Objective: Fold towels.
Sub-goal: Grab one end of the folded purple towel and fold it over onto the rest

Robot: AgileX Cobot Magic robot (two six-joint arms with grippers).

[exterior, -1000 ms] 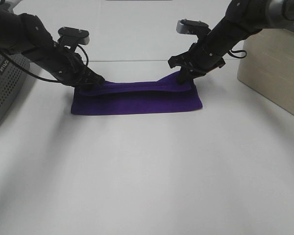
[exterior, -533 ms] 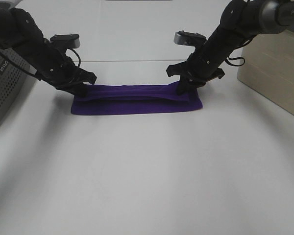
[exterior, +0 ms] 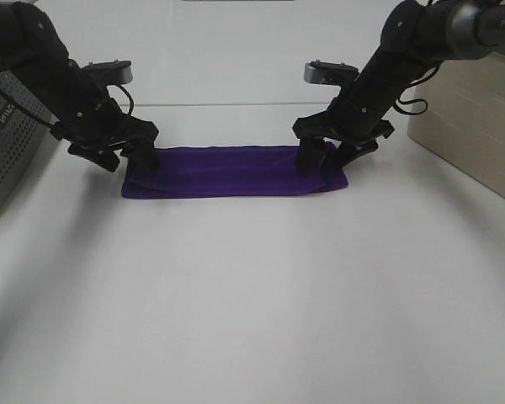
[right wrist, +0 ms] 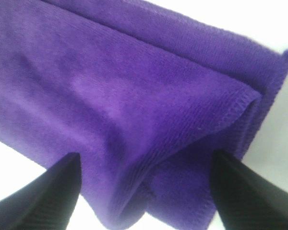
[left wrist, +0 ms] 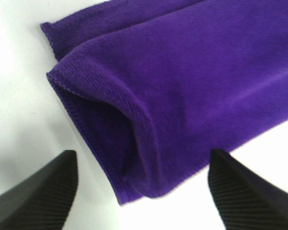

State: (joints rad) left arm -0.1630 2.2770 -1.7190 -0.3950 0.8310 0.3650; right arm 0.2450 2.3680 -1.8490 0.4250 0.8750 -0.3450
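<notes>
A purple towel (exterior: 236, 171) is seen lying on a white table (exterior: 252, 303). It is folded into a long, thin strip that runs from left to right. It is laid flat in the far half of the table, between the two arms.

The left gripper (exterior: 128, 160) is held at the left end of the towel. Its jaws are spread wide and nothing is held in them. In the left wrist view, two dark fingers (left wrist: 33, 196) are seen far apart, with the folded end of the towel between them. Layers of cloth are stacked there, and one stitched edge is puffed up a little.

The right gripper (exterior: 326, 162) is held at the right end of the towel. Its jaws are spread wide too, and nothing is gripped. In the right wrist view, a loose fold of cloth is seen lifted at the corner.

Whether the tips are touching the cloth cannot be told.

A grey box (exterior: 4, 160) with small holes is seen at the left edge, and a pale box (exterior: 471, 126) at the right.
</notes>
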